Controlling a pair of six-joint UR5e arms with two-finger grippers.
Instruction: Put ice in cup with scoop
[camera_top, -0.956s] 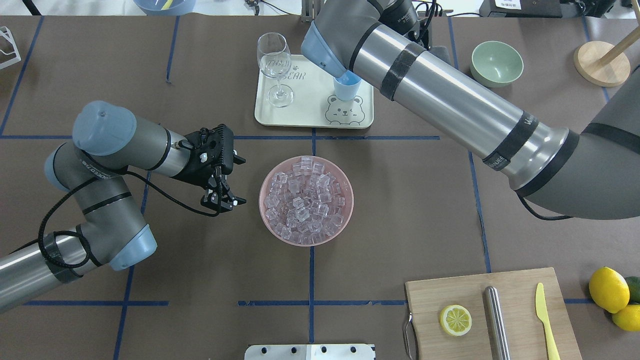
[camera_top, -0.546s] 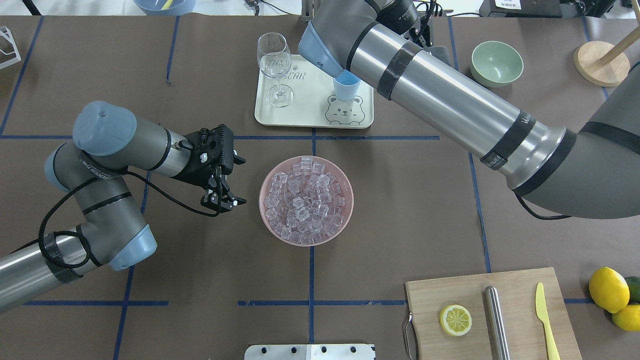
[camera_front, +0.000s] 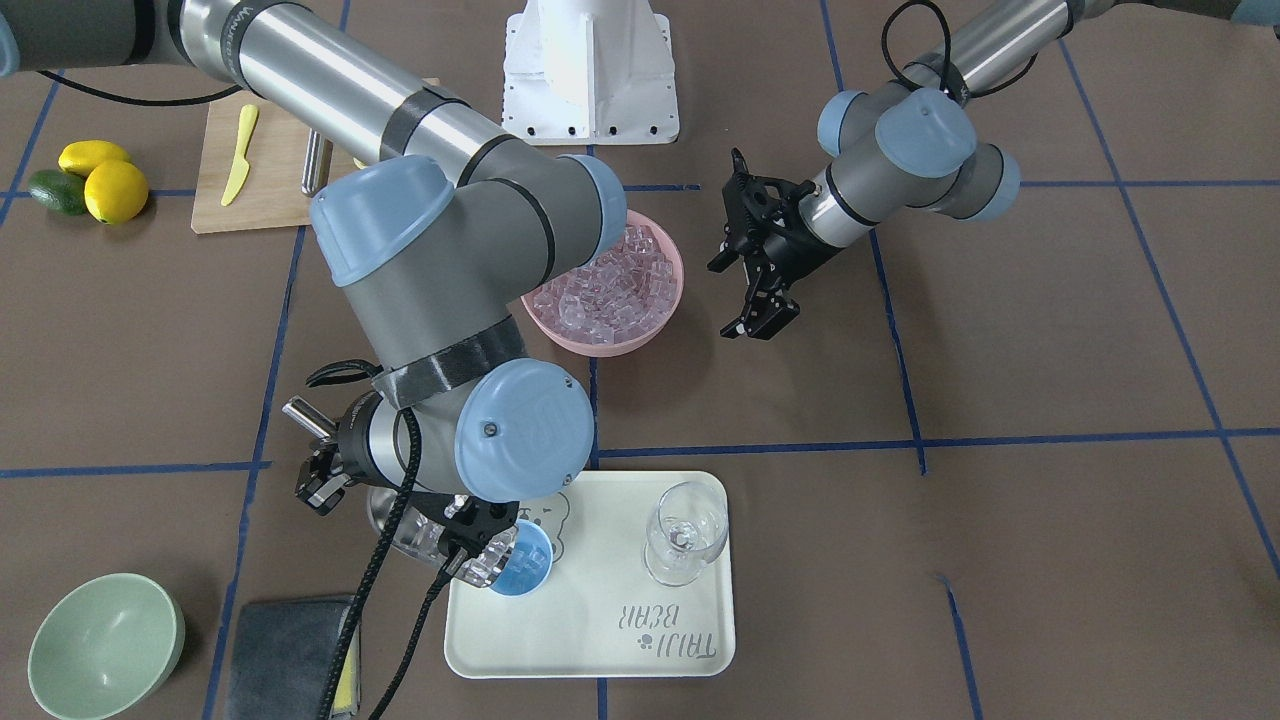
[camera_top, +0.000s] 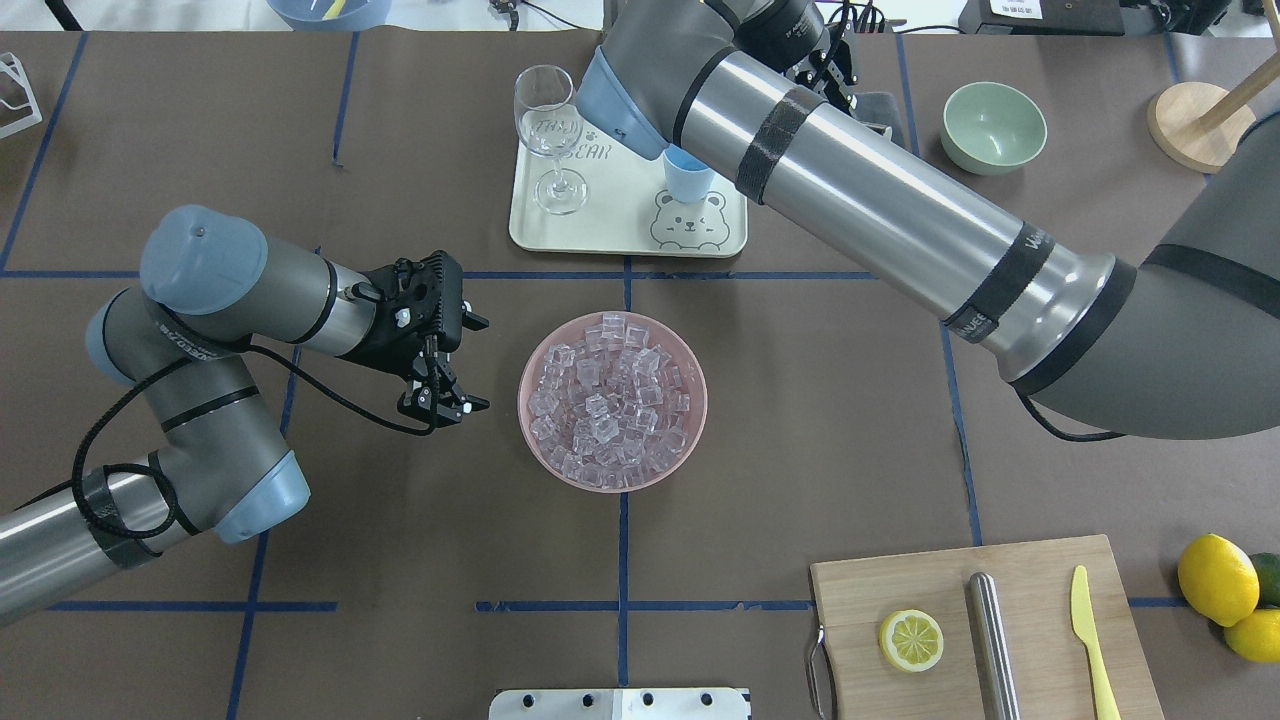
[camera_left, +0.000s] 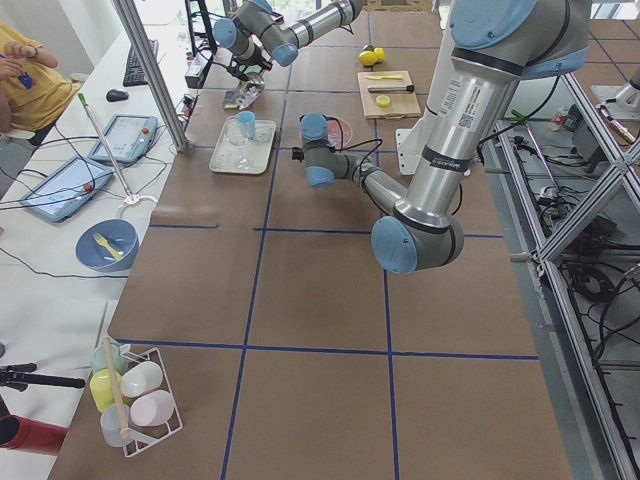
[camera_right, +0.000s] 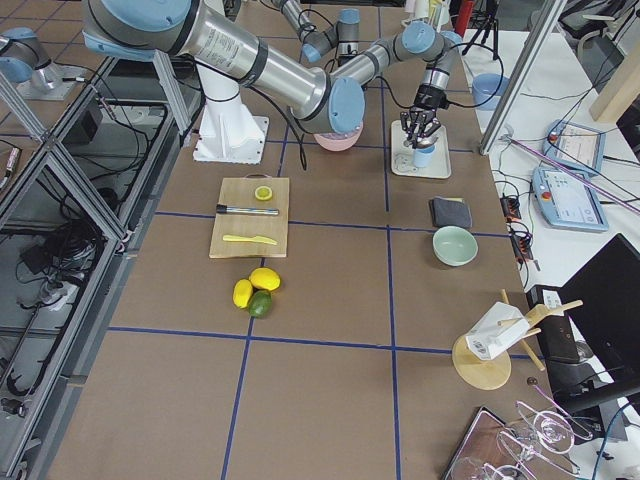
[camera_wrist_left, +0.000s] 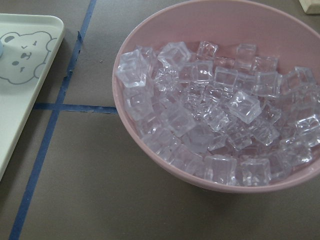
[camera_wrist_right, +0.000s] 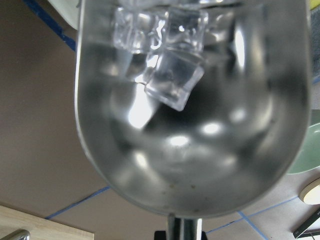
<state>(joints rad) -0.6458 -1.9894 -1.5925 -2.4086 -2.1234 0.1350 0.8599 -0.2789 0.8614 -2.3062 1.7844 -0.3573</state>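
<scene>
left arm (camera_top: 240, 290): silver tubes, grey joints, light-blue round caps, black cable looped outside, black tape band | right arm (camera_top: 880, 210): same colours, black bands, white lettering on a band | left gripper (camera_top: 478, 362): black, two thin fingers

Cup (camera_top: 688, 185) sits on the tray (camera_top: 620, 225), right of the glass (camera_top: 550, 125) (robot's own right); scoop (camera_wrist_right: 200, 165) hangs over it, ice (camera_top: 610, 400) fills the bowl (camera_wrist_left: 225, 20) nearer the robot.
</scene>
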